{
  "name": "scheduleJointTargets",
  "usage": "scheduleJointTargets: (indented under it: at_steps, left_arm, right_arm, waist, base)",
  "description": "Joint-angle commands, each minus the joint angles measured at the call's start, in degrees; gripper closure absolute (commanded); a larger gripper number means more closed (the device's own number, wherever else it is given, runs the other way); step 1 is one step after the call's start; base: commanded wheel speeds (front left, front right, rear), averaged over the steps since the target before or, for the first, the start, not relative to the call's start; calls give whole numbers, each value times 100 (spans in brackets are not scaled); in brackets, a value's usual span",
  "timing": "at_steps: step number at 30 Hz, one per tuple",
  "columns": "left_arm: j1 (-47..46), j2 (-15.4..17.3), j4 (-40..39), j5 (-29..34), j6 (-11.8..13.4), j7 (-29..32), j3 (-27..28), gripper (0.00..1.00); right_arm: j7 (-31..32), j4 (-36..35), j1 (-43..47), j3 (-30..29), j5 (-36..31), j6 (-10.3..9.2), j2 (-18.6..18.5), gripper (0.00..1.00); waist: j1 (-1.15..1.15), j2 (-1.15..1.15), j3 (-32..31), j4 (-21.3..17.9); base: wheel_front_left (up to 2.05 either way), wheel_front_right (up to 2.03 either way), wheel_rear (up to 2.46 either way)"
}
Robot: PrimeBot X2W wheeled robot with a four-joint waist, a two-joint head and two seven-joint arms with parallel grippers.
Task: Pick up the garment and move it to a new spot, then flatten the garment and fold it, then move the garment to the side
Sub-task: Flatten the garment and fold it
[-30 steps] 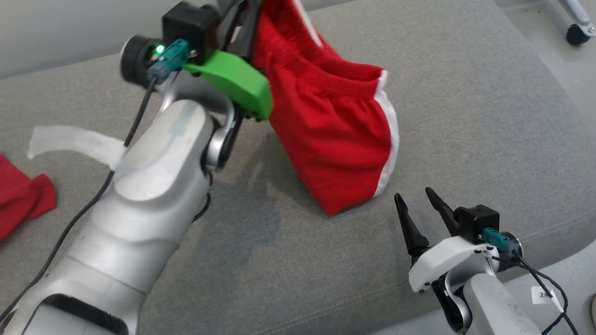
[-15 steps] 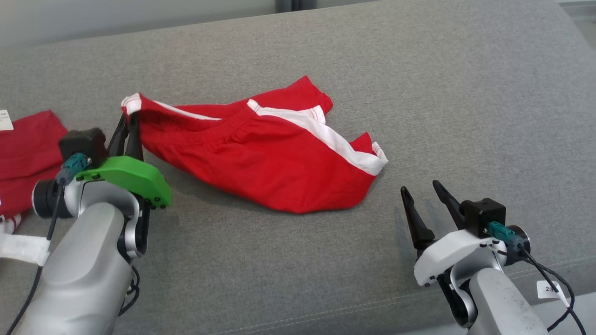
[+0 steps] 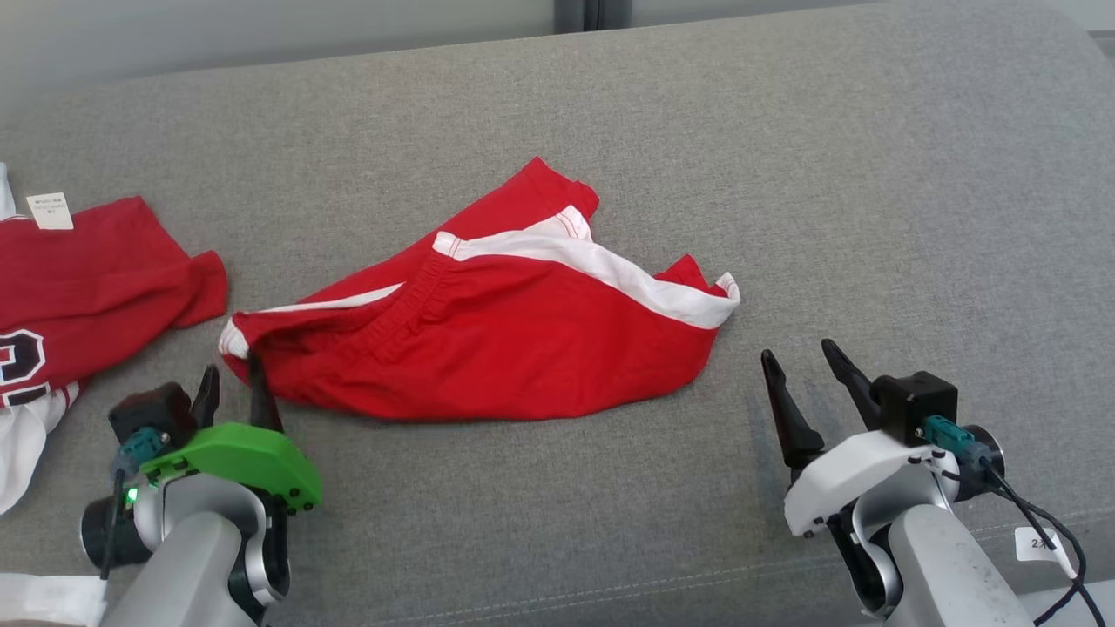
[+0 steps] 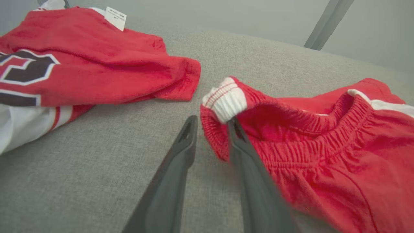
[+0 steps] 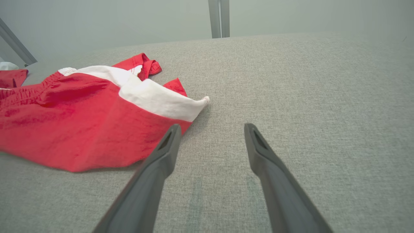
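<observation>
**A:** Well, what is cut off nearest the front edge?

**B:** Both pale forearms run off the bottom of the head view. The left gripper is near the front-left corner of the grey cushion, pointing toward the far edge. Its jaws are parted by a narrow gap and clamp nothing. In its wrist view one finger is blurred, and the white-trimmed waistband corner of the red shorts drapes against that fingertip.

**A:** And the other arm?

**B:** The right gripper is near the front-right corner, low over the bare cushion, also pointing away. Its jaws are spread wide and empty, just beside the shorts' right hem without touching it.

**A:** Where do the shorts lie?

**B:** They lie crumpled across the middle of the cushion, between the two grippers. The elastic waistband is toward the left, and a white side stripe is folded over the top. How the layers underneath lie is hidden.

**A:** Further off?

**B:** A red jersey with dark lettering lies at the left edge, cut off by the frame. A small white label is at its collar, its print too small to read.
</observation>
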Motion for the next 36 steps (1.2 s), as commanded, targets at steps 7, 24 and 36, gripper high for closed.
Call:
scheduleJointTargets:
  at_steps: [7,24,36]
  left_arm:
    - [150,118,-298,-225,121,590,13,0]
    - [-1538,77,-573,265,74,2601,-1007,0]
    - [-1876,117,-93,367,145,3074,-1225,0]
  right_arm:
    - [23,-45,98,-18,0,-6,-12,0]
    - [-132,8,-68,91,225,-6,-8,0]
    - [-330,253,-191,187,362,-6,-8,0]
  waist:
    - [0,0,-107,-29]
    - [0,0,310,-745]
    - [0,0,451,-1076]
  base:
    - [0,0,0]
    - [0,0,0]
    - [0,0,0]
